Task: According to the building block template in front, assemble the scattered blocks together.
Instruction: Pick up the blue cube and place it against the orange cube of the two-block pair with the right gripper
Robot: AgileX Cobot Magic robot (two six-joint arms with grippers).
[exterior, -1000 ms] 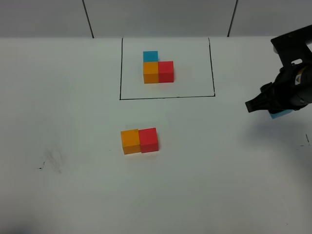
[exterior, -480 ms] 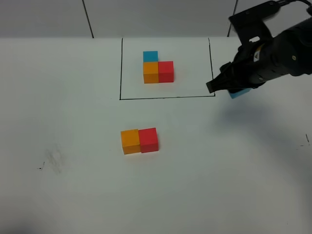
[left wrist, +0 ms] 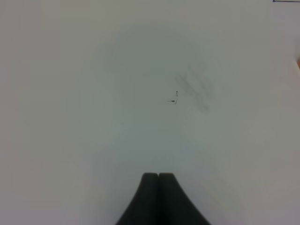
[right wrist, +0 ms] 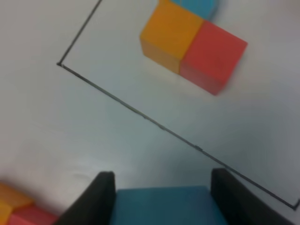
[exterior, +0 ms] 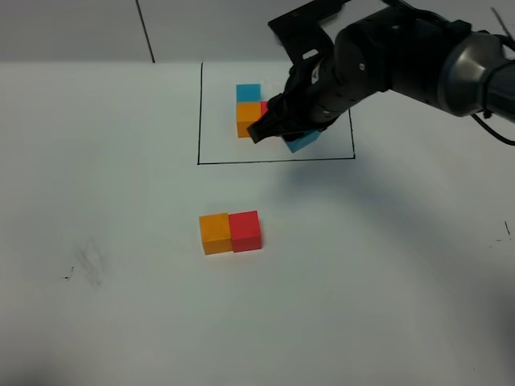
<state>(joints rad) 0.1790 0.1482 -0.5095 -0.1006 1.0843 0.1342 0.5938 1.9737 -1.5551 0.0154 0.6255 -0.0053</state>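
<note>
The template (exterior: 251, 110) is a blue, orange and red L inside a black drawn rectangle at the back centre; my right arm partly hides its red cube. It also shows in the right wrist view (right wrist: 193, 42). The loose orange cube (exterior: 215, 233) and red cube (exterior: 245, 231) sit joined side by side nearer the front. My right gripper (exterior: 291, 135) is shut on the loose light blue cube (exterior: 304, 141), held in the air over the rectangle's front part; the cube (right wrist: 161, 205) fills the gap between the fingers. My left gripper (left wrist: 158, 178) is shut and empty over bare table.
The white table (exterior: 386, 265) has faint dark smudges at the left (exterior: 84, 265), also seen in the left wrist view (left wrist: 194, 89). A grey wall with dark seams stands behind the table.
My right arm has swept from the right edge leftward across the table, carrying the blue cube to above the drawn rectangle. The orange and red pair has not moved.
</note>
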